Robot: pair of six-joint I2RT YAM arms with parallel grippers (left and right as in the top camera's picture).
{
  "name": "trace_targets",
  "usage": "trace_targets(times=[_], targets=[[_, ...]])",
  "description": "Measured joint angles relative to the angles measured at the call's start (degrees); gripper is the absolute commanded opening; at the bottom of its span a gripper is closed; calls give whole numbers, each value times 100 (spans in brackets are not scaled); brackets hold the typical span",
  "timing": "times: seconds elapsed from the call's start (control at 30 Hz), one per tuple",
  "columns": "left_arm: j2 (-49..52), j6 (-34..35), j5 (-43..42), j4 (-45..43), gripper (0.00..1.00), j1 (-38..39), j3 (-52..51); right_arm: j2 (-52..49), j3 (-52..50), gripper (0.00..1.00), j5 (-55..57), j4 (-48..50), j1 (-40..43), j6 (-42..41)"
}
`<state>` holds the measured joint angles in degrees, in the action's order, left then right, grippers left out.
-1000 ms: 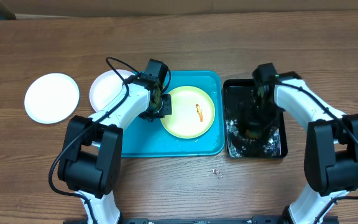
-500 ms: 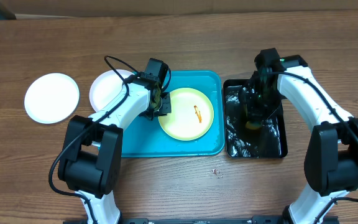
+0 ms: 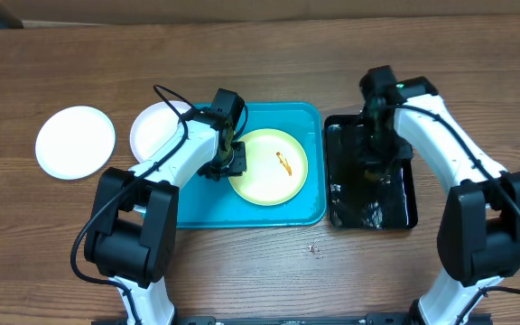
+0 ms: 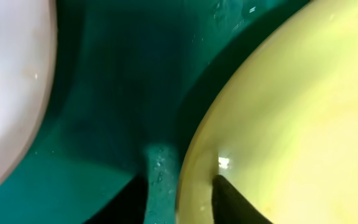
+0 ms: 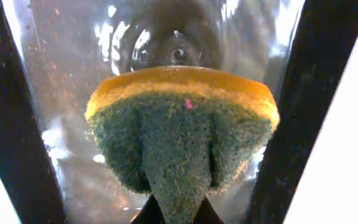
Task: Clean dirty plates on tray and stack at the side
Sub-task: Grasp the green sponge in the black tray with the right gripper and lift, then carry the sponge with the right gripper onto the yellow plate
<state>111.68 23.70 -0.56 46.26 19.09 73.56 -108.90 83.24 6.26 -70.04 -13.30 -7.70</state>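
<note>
the teal tray (image 3: 197,212) lies in the middle of the overhead view on a wooden table (image 3: 269,54). the pale yellow-green plate (image 3: 269,167) sits flat in its right half, with a short orange-brown smear (image 3: 285,162) just right of the plate's centre. two white plates are off the tray. one (image 3: 75,142) sits alone at the left of the frame. the other (image 3: 154,131) is just beside the tray's upper left corner, partly hidden under the left arm (whether it overlaps the rim i cannot tell).

the left gripper (image 3: 230,161) is low at the left edge of the yellow-green plate. in the left wrist view its two dark fingers (image 4: 238,202) poke up from the bottom edge, one on each side of the plate's rim. a strip of teal shows between the left finger and the rim, so the jaws stand parted and are not pinching the plate.

to the right of the teal tray lies a glossy black tray (image 3: 395,212), wet and shiny inside. the right gripper (image 3: 373,162) hangs over its upper half. the right wrist view shows its jaws closed on a sponge (image 5: 182,124), which has an orange-yellow layer above and a dark green scouring layer below. glistening wet black surface lies behind the sponge.
</note>
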Motion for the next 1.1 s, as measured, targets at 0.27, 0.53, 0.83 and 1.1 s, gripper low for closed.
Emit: trace_targets(times=[0.27, 0.53, 0.83, 1.1], targets=[[-2, -9, -83, -48, 4, 0, 0, 7, 0, 4, 654, 138, -367, -629], [-2, -9, -210, 0, 4, 0, 2, 31, 0, 4, 772, 282, -481, -802], [-2, -9, -243, 4, 4, 0, 2, 33, 0, 4, 769, 181, -483, -817], [-2, -9, -245, -2, 4, 0, 2, 33, 0, 4, 129, 382, -485, -756]])
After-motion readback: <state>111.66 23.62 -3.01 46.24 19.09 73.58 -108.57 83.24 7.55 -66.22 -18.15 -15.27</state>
